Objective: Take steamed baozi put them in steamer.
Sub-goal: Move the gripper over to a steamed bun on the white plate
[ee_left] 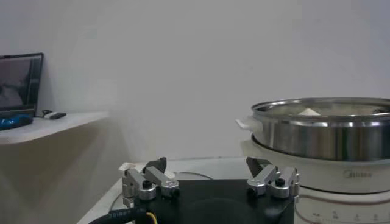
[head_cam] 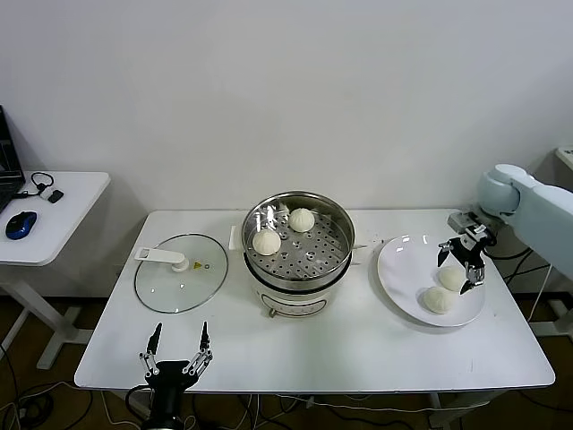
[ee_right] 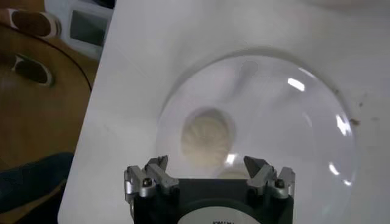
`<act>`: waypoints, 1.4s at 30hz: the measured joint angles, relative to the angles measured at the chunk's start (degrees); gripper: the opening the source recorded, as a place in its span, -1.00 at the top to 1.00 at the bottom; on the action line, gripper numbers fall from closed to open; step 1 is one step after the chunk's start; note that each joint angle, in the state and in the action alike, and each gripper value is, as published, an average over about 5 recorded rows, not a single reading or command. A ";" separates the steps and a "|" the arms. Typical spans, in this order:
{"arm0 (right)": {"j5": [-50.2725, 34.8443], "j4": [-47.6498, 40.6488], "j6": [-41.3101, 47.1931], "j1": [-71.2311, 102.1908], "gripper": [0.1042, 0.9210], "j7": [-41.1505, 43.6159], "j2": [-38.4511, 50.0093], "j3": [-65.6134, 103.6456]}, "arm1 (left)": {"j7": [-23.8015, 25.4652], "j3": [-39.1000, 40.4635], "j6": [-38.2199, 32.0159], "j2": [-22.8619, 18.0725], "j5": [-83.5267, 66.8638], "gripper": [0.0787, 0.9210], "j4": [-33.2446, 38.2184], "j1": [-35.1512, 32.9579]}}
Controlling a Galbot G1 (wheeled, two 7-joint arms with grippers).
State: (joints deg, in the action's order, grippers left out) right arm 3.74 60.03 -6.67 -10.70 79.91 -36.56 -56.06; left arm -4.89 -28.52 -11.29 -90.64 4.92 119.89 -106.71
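Note:
The steel steamer (head_cam: 336, 226) stands at the table's middle on its white base, with two white baozi (head_cam: 266, 241) (head_cam: 301, 219) on the perforated tray. Two more baozi (head_cam: 452, 279) (head_cam: 438, 300) lie on the white plate (head_cam: 398, 269) at the right. My right gripper (head_cam: 457, 262) is open and hovers just above the farther plate bun; in the right wrist view the nearer bun (ee_right: 207, 137) lies ahead of the spread fingers, and the farther bun's edge (ee_right: 228, 175) peeks out by the gripper body. My left gripper (head_cam: 179, 339) is open and parked at the table's front left edge.
The glass lid (head_cam: 181, 271) with a white handle lies left of the steamer. A side table (head_cam: 63, 210) with a blue mouse stands at the far left. In the left wrist view the steamer (ee_left: 323, 131) rises to one side.

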 measured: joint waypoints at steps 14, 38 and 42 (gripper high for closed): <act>3.76 -4.25 -0.59 6.85 -0.76 -2.29 -2.38 6.18 | 0.01 0.00 -0.07 0.00 -0.06 -0.77 -0.32 -0.20; 7.96 -6.48 -1.05 11.25 -0.76 -3.97 -5.46 10.85 | 0.03 -0.09 -0.12 -0.03 -0.41 -0.77 -0.65 -0.08; 8.40 -6.67 -1.13 11.75 -0.76 -3.98 -5.69 11.35 | 0.03 -0.06 -0.11 -0.09 -0.41 -0.77 -0.65 -0.09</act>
State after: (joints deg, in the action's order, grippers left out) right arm 12.14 53.36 -7.80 1.05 75.92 -42.25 -44.71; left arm -4.86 -28.58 -11.40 -90.73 4.51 119.24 -106.80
